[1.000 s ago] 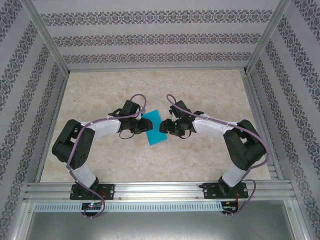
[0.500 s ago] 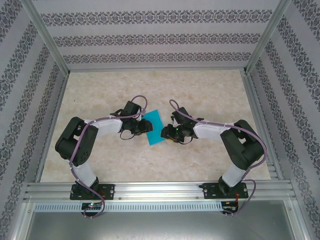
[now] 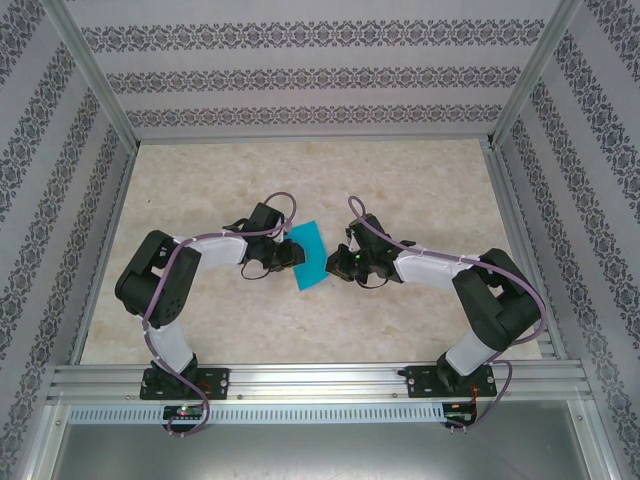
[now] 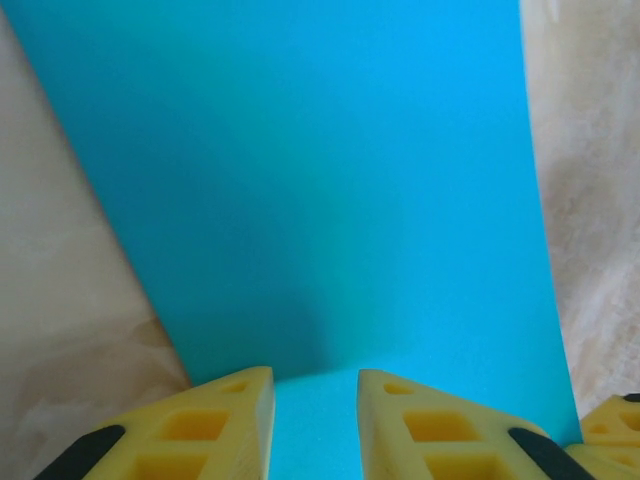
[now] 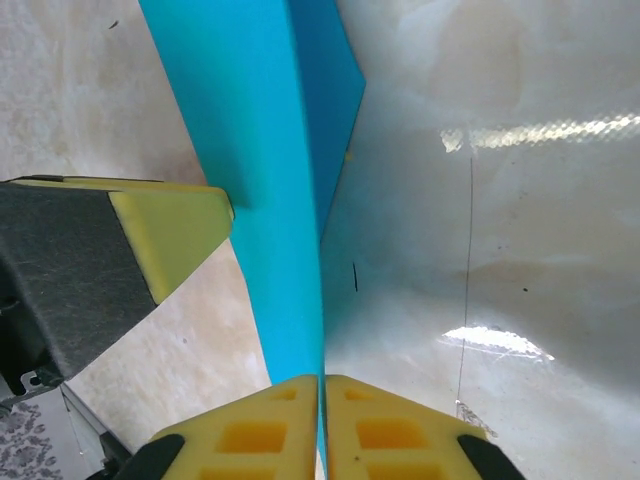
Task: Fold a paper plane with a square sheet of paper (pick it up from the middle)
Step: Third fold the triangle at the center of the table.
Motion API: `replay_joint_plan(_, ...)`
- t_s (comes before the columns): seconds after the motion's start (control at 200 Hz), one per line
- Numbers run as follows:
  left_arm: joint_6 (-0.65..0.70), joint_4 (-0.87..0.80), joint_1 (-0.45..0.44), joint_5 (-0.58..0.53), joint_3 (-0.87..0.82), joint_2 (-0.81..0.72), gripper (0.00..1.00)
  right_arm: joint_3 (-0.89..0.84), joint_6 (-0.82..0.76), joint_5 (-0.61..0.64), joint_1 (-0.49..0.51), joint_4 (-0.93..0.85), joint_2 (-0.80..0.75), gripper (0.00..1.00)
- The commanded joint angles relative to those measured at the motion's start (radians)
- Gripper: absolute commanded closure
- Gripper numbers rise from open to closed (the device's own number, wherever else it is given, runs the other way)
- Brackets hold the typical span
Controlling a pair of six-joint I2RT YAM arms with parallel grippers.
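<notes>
Square sheet of paper (image 3: 308,255) lies mid-table (image 3: 420,180), between the two arms. One part is raised into a steep flap along a crease. The right gripper (image 5: 322,395) is pinched tight on the paper's edge, which I read as anchoring the fold line. The left gripper (image 4: 315,385) has a narrow gap at the opposite edge, one fingertip (image 5: 190,215) against the flap, probably pressing it. I can't confirm a grip there. No plane shape yet.

Smooth matt paper sheet (image 4: 330,180), glossy marbled tabletop (image 5: 500,250)
</notes>
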Motion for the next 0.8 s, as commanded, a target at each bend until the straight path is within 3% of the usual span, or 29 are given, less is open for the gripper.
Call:
replay_joint_plan(0.0,0.031,-0.017,-0.007,-0.031,0.043,-0.001,0.76,0.007,0.02,-0.011,0.01,0.019,-0.013,0.94)
replay_joint_plan(0.17,0.121,-0.149,-0.003,-0.162,0.121,-0.075,0.76,0.061,0.022,0.008,0.024,-0.038,0.016,0.99)
replay_joint_plan(0.42,0.133,-0.167,0.005,-0.224,0.146,0.018,0.8,0.161,0.028,0.041,0.061,-0.108,0.103,1.0)
replay_joint_plan(0.799,0.126,-0.192,0.006,-0.275,0.173,0.099,0.84,0.246,0.051,0.006,0.089,0.04,0.208,1.0)
